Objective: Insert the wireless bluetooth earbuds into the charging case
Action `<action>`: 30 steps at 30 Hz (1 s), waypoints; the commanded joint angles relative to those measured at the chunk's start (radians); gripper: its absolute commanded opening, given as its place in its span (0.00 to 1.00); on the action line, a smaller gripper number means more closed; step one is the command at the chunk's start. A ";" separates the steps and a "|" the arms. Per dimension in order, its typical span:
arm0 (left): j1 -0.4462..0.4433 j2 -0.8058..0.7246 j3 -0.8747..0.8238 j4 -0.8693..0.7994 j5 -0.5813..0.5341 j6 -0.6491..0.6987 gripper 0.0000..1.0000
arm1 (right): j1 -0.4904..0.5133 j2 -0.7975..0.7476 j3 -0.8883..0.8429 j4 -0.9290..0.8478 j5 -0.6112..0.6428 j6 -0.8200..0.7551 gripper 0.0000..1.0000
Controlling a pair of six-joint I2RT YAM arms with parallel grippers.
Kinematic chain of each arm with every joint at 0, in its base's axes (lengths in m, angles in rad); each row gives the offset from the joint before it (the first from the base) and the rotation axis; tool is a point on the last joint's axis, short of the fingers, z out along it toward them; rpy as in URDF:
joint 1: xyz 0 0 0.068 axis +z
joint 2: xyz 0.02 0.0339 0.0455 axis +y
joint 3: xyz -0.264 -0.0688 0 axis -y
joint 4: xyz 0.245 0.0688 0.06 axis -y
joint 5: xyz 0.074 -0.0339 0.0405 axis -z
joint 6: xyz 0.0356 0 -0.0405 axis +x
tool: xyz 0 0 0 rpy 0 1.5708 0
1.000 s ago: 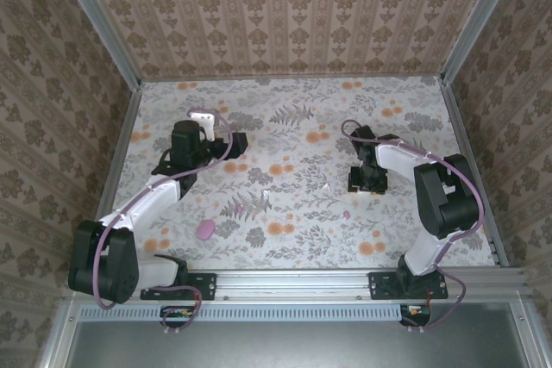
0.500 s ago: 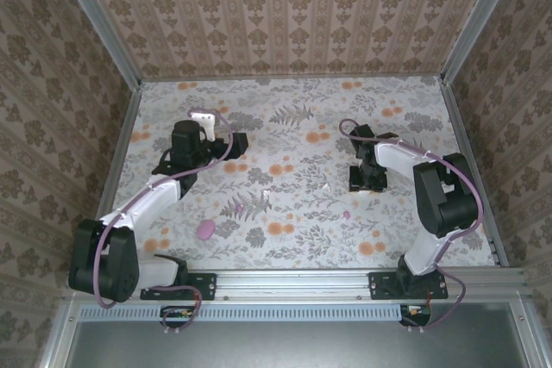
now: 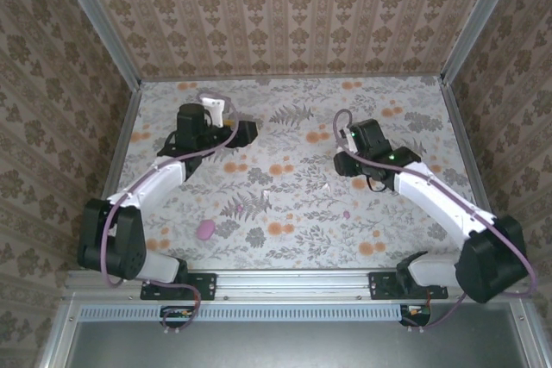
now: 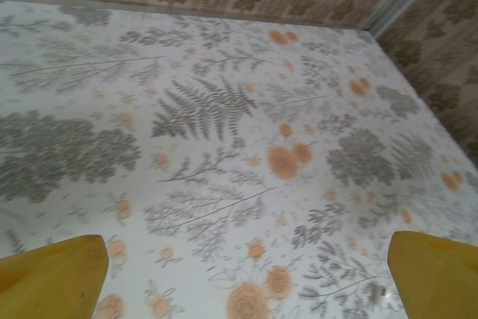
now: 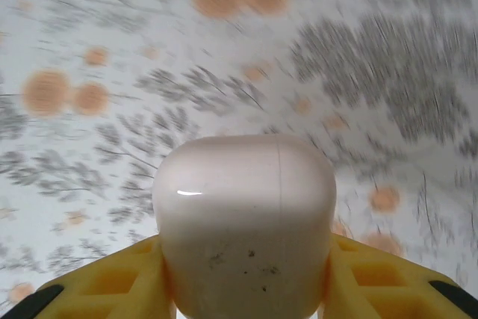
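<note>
A white charging case (image 5: 245,222), lid closed, sits between the yellow fingers (image 5: 97,289) of my right gripper (image 3: 349,165), which is shut on it above the floral table at the right of centre. Two tiny white earbuds (image 3: 266,191) (image 3: 326,187) lie on the table in the middle. A pink earbud (image 3: 347,213) lies nearer the front. My left gripper (image 3: 248,134) (image 4: 246,282) hovers open over the far left of the table with nothing between its fingers. A small blurred white speck (image 4: 377,293) lies near its right finger.
A pink pebble-shaped case (image 3: 205,229) lies at the front left of the table (image 3: 293,247). Patterned walls with metal corner posts (image 3: 121,66) close in the table on three sides. A metal rail (image 3: 293,277) runs along the front edge.
My right arm has stretched out and swung its gripper back and left while closing on the white case. My left gripper has moved farther back and slightly right, still open.
</note>
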 commanded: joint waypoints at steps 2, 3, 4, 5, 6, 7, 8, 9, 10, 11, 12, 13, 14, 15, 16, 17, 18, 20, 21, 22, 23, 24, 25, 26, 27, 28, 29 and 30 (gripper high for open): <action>-0.034 0.032 0.082 -0.056 0.196 0.018 0.94 | 0.056 -0.060 -0.046 0.158 -0.051 -0.262 0.40; -0.040 0.038 0.093 -0.059 0.218 0.015 0.92 | 0.070 -0.067 -0.049 0.176 -0.050 -0.308 0.40; -0.048 0.044 0.103 -0.066 0.240 0.012 0.89 | 0.085 -0.074 -0.052 0.194 -0.049 -0.364 0.40; -0.059 0.048 0.113 -0.076 0.261 0.013 0.87 | 0.102 -0.075 -0.052 0.206 -0.050 -0.427 0.40; -0.068 0.051 0.121 -0.083 0.275 0.014 0.87 | 0.115 -0.074 -0.050 0.210 -0.042 -0.478 0.40; -0.080 0.053 0.130 -0.093 0.288 0.012 0.86 | 0.126 -0.072 -0.045 0.214 -0.028 -0.529 0.40; -0.092 0.058 0.137 -0.099 0.301 0.007 0.86 | 0.134 -0.067 -0.038 0.215 -0.023 -0.568 0.40; -0.103 0.059 0.138 -0.092 0.318 0.000 0.85 | 0.139 -0.062 -0.030 0.214 -0.023 -0.599 0.40; -0.116 0.063 0.137 -0.079 0.335 -0.009 0.84 | 0.145 -0.057 -0.024 0.219 -0.022 -0.623 0.40; -0.121 0.065 0.136 -0.070 0.345 -0.018 0.84 | 0.149 -0.052 -0.016 0.222 -0.023 -0.647 0.40; -0.152 0.069 0.136 -0.062 0.355 -0.025 0.83 | 0.155 -0.049 -0.009 0.225 -0.024 -0.666 0.40; -0.167 0.073 0.132 -0.050 0.366 -0.034 0.82 | 0.165 -0.044 -0.005 0.235 -0.021 -0.684 0.39; -0.179 0.078 0.131 -0.038 0.379 -0.043 0.81 | 0.173 -0.043 -0.004 0.247 -0.018 -0.694 0.40; -0.191 0.082 0.131 -0.030 0.390 -0.049 0.80 | 0.179 -0.042 -0.005 0.258 -0.020 -0.704 0.40; -0.200 0.089 0.131 -0.020 0.401 -0.057 0.78 | 0.188 -0.042 -0.006 0.271 -0.023 -0.710 0.40; -0.209 0.093 0.127 -0.003 0.412 -0.072 0.78 | 0.194 -0.042 -0.008 0.283 -0.021 -0.712 0.40; -0.216 0.094 0.122 0.018 0.426 -0.084 0.76 | 0.199 -0.044 -0.012 0.296 -0.027 -0.711 0.40; -0.228 0.099 0.109 0.071 0.454 -0.112 0.73 | 0.203 -0.050 -0.023 0.325 -0.031 -0.704 0.39; -0.233 0.102 0.101 0.099 0.463 -0.129 0.73 | 0.206 -0.054 -0.024 0.334 -0.032 -0.697 0.39; -0.238 0.103 0.095 0.122 0.468 -0.145 0.72 | 0.208 -0.060 -0.028 0.341 -0.038 -0.695 0.39; -0.243 0.104 0.093 0.138 0.472 -0.156 0.71 | 0.210 -0.065 -0.032 0.352 -0.039 -0.693 0.39; -0.249 0.106 0.092 0.147 0.476 -0.162 0.69 | 0.210 -0.069 -0.036 0.360 -0.038 -0.694 0.39; -0.256 0.110 0.095 0.148 0.483 -0.161 0.67 | 0.212 -0.074 -0.042 0.370 -0.037 -0.693 0.39; -0.263 0.114 0.098 0.144 0.488 -0.159 0.67 | 0.213 -0.075 -0.044 0.374 -0.036 -0.694 0.39; -0.266 0.118 0.102 0.143 0.491 -0.160 0.65 | 0.213 -0.075 -0.043 0.375 -0.034 -0.692 0.39; -0.269 0.124 0.106 0.143 0.499 -0.162 0.62 | 0.213 -0.074 -0.042 0.375 -0.032 -0.687 0.39; -0.274 0.127 0.109 0.144 0.509 -0.162 0.61 | 0.213 -0.072 -0.040 0.375 -0.031 -0.681 0.39; -0.276 0.129 0.108 0.144 0.512 -0.160 0.59 | 0.213 -0.071 -0.039 0.376 -0.027 -0.678 0.39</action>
